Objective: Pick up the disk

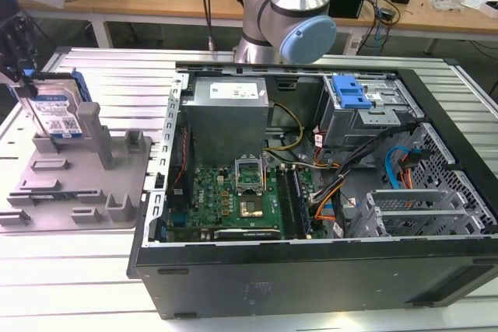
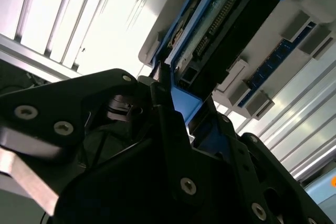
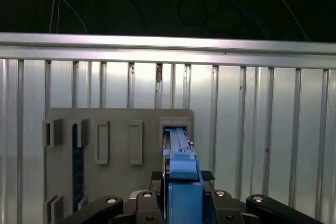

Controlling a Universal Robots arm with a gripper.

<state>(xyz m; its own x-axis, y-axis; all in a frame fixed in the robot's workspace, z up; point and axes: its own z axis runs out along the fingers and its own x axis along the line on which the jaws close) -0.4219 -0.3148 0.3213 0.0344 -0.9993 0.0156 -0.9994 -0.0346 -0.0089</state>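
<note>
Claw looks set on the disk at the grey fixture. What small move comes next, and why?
Probably a short straight lift. In the exterior view the disk stands upright on the grey fixture, beside an upright post, with the claw at its upper edge. In the first wrist view the claw's fingers flank the disk's blue rail. Rising vertically should avoid scraping the post.

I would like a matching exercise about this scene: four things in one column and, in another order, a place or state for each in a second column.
Things:
1. the disk
2. grey fixture
3. computer case
4. gripper

Places or states:
A. lies open, circuit board showing
B. stands on edge in the fixture
C. shut on the disk's blue rail
D. sits on the ribbed table at the exterior view's left

Pairs: 1-B, 2-D, 3-A, 4-C
</note>
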